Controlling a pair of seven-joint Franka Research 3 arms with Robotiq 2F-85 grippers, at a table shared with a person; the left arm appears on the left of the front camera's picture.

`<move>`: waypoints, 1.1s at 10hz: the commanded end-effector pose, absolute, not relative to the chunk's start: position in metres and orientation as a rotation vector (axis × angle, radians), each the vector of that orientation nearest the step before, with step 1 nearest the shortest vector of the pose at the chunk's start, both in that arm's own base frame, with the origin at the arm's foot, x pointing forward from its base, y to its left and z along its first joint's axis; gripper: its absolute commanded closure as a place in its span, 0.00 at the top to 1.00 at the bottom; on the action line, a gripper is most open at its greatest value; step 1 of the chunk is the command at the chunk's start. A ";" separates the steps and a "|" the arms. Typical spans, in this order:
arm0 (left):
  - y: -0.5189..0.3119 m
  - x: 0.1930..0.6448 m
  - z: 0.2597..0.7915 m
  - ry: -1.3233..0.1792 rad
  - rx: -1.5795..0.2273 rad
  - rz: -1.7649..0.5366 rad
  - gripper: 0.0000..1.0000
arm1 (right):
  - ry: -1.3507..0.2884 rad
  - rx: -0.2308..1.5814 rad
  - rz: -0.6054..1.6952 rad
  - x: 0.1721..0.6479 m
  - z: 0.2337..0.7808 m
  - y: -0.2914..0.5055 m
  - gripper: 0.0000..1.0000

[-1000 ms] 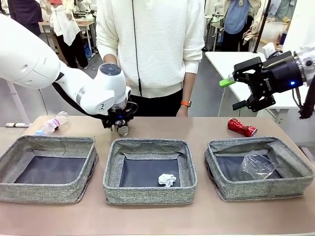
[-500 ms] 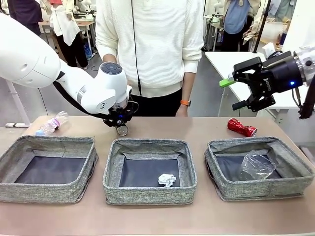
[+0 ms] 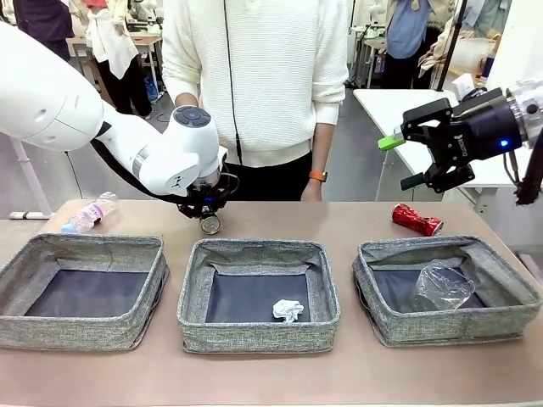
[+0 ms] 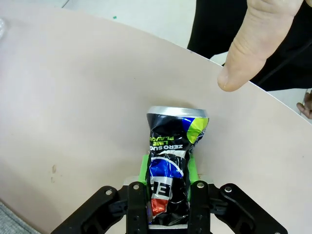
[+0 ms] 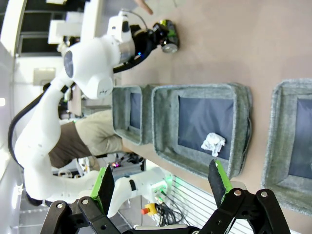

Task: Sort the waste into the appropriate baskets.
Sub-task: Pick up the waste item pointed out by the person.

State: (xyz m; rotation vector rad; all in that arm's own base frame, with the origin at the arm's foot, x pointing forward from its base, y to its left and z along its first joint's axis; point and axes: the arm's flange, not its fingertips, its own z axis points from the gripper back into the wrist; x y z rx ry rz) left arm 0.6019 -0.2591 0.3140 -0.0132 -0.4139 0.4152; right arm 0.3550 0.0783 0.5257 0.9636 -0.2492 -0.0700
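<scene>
Pale worktop (image 3: 356, 216) carries three grey baskets (image 3: 254, 248) in a row, with a paper ball (image 3: 288, 310) in the middle basket (image 3: 193, 297) and a plastic cup (image 3: 443, 286) in the right basket (image 3: 373, 305). Behind the middle basket, the left hand (image 4: 168, 168) is clenched on the dark printed can (image 4: 174, 139), low at the surface. The right hand (image 3: 401, 161) hangs high, spread and holding nothing. The crushed red can (image 3: 417, 220) lies behind the right basket. Pickup looks in hand; the next move calls for a clean lift and carry, probably to the left basket (image 3: 85, 246).

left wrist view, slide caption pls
Left gripper shut on the dark printed can near the table's far edge, a person's hand nearby.
</scene>
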 end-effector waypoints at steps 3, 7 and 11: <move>-0.262 0.556 0.357 -0.286 -0.042 0.348 0.13 | -0.240 0.955 -0.084 0.355 0.529 0.079 1.00; -0.255 0.462 0.455 -0.399 -0.271 0.097 0.13 | -0.240 0.955 -0.084 0.355 0.529 0.079 1.00; -0.280 0.436 0.485 -0.392 -0.318 -0.004 0.13 | -0.240 0.955 -0.084 0.355 0.529 0.079 1.00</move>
